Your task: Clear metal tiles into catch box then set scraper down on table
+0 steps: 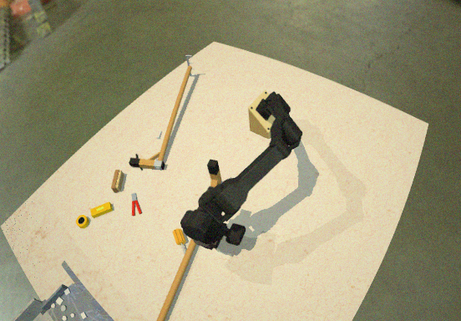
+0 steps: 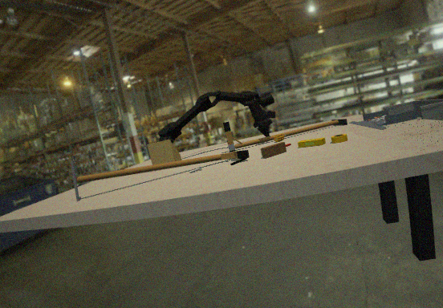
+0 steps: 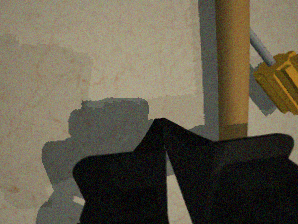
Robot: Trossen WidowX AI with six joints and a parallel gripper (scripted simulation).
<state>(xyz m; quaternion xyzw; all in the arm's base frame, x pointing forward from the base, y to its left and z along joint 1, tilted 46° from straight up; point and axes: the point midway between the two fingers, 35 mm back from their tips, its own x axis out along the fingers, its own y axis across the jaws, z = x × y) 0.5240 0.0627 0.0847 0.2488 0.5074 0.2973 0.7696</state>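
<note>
My gripper (image 2: pixel 268 135) (image 3: pixel 159 123) is shut and empty, above the table beside a long wooden shaft (image 1: pixel 177 282) (image 2: pixel 305 129) (image 3: pixel 233 65). In the wrist view the shaft runs just right of the fingertips. This tool has an upright black-topped grip (image 1: pixel 213 167) (image 2: pixel 226 127). A second long wooden tool (image 1: pixel 175 113) (image 2: pixel 160 166) lies at the left, with a thin metal piece at its far end. Which is the scraper I cannot tell. The steel plate (image 1: pixel 93 305) (image 2: pixel 367 125) carries several small pale tiles (image 1: pixel 59 300). The catch box (image 2: pixel 405 110) is dark grey and partly out of view.
A yellow-handled screwdriver (image 1: pixel 179 236) (image 3: pixel 280 82) lies close beside the shaft. Red pliers (image 1: pixel 135 205), a wooden block (image 1: pixel 117 180) (image 2: pixel 274 150), a yellow level (image 1: pixel 101 210) (image 2: pixel 311 143) and a yellow round tape (image 1: pixel 82 221) (image 2: pixel 339 138) lie farther left.
</note>
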